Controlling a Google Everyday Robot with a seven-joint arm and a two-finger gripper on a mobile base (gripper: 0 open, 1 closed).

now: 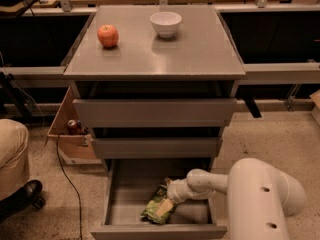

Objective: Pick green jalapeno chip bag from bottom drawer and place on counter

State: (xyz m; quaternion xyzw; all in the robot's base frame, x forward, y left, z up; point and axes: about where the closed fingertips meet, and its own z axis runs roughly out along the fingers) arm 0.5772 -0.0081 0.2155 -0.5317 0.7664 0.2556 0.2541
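The green jalapeno chip bag (158, 206) lies on the grey floor of the open bottom drawer (125, 199), near its front middle. My gripper (172, 193) reaches into the drawer from the right on a white arm and sits right at the bag's upper right end. The counter (165, 44) is the grey top of the cabinet above. The two upper drawers are pushed in.
A red apple (108, 35) and a white bowl (165, 24) stand on the counter's back part. A cardboard box (70, 134) with a can stands left of the cabinet. A person's knee and shoe (15, 184) show at the left. A cable runs along the floor.
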